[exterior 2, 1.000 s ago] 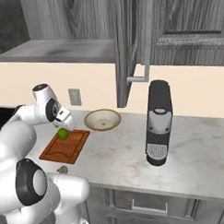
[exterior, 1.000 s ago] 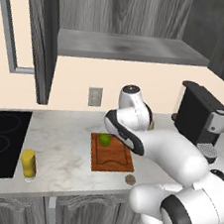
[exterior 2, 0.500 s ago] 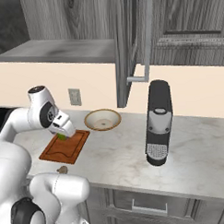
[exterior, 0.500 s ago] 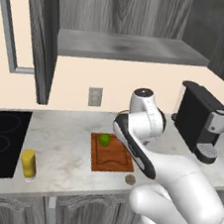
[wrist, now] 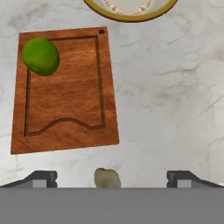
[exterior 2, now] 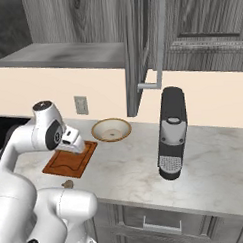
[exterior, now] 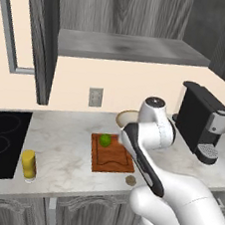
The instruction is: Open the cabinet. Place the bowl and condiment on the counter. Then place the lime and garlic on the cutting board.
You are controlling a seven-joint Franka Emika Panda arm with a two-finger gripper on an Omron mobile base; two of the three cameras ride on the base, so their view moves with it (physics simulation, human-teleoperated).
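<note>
I'm hovering over the counter (wrist: 175,87) with my gripper (wrist: 111,176) spread as wide as it goes and holding nothing. Scanning left to right from my jaws: the lime (wrist: 40,56) is already sitting on the cutting board (wrist: 65,96), up and away to the left of my left tip, in the board's far corner. The garlic (wrist: 107,178) is lying right between my two tips, on bare stone just off the board's near edge. The bowl (wrist: 131,8) is resting well beyond, ahead of the jaws, and the yellow condiment (exterior: 28,163) is standing further off beside the cooktop.

So I'm judging the garlic to be the piece in hand. It's low and flattish, so I'm wanting to drop straight down, keep it centred, and close only once the tips are nearly brushing the stone, or it may squirt out.

My arm is folding over the board, wrist bent, hand pointing steeply down.
</note>
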